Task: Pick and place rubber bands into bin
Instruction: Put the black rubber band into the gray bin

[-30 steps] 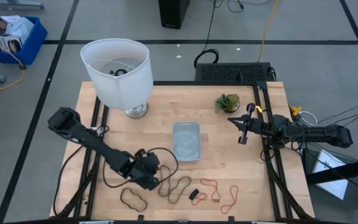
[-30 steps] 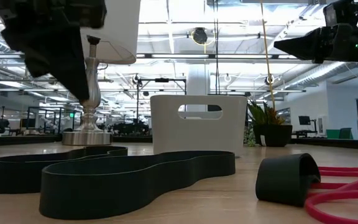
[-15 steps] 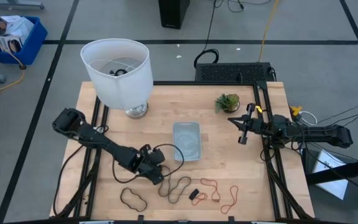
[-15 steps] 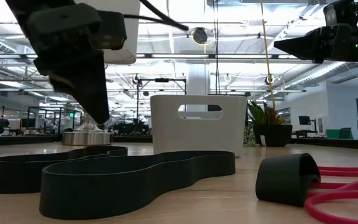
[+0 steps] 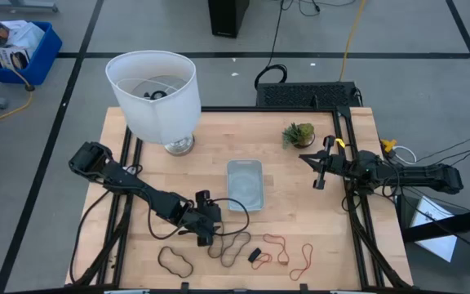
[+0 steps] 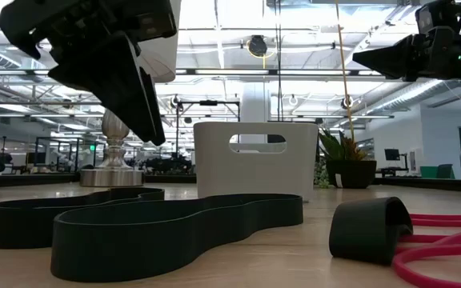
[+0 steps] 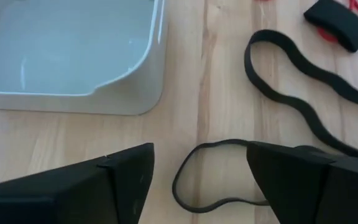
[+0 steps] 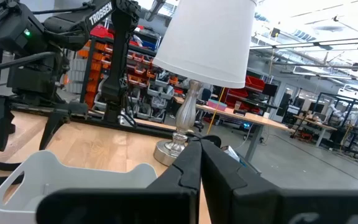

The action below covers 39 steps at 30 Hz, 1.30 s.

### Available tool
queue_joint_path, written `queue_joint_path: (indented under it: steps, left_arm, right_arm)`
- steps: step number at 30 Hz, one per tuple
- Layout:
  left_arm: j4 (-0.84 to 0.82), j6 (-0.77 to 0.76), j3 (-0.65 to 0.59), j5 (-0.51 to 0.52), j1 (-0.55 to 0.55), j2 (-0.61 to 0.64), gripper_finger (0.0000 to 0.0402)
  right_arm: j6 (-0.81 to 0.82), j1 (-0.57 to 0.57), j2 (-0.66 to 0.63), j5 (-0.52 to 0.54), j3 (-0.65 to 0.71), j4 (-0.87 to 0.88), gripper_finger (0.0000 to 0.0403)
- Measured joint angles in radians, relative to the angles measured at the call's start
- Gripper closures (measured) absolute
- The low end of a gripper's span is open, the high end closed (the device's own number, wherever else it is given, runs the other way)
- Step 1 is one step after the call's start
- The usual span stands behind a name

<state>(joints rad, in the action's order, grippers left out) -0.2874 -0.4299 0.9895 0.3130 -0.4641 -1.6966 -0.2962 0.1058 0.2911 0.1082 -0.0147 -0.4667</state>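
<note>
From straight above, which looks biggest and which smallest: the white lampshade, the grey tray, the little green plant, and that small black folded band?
In the high view, largest to smallest:
1. White lampshade, though it stands taller, nearer the camera, which inflates it.
2. Grey tray.
3. Green plant.
4. Small black folded band.

Bin (image 5: 245, 184) sits mid-surface (image 5: 300, 220). Lamp (image 5: 157, 96) at the far left corner, small plant (image 5: 298, 134) at far right. Rubber bands (image 5: 235, 245) strung along the near edge, in front of the bin. Left hand (image 5: 209, 225) above the bands, just near-left of the bin. Right hand (image 5: 315, 170) to the bin's right, near the plant.
</note>
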Motion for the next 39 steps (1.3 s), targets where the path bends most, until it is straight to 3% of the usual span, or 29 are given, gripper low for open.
queue_joint_path:
  steps: [10, 23, 29, 33, 39]
  left_arm:
    - [0.014, -0.009, -0.051, -0.001, 0.0, -0.001, 0.016]
    - [0.087, -0.024, -0.056, -0.006, 0.02, -0.17, 0.016]
    - [0.093, -0.014, -0.057, -0.016, 0.021, -0.171, 0.0168]
    - [0.105, 0.002, -0.058, -0.06, 0.021, -0.169, 0.0228]
    - [0.114, 0.026, -0.058, -0.092, 0.019, -0.17, 0.0384]
  right_arm:
    - [-0.001, 0.0, 0.0, 0.0, 0.0, 0.0, 0.0399]
    - [-0.003, 0.0, 0.002, -0.001, 0.0, 0.002, 0.0399]
    - [-0.003, 0.0, 0.002, -0.003, 0.0, 0.003, 0.0399]
    - [-0.003, 0.0, 0.002, -0.003, 0.0, 0.001, 0.0399]
    - [-0.003, 0.0, 0.002, -0.003, 0.0, 0.001, 0.0399]
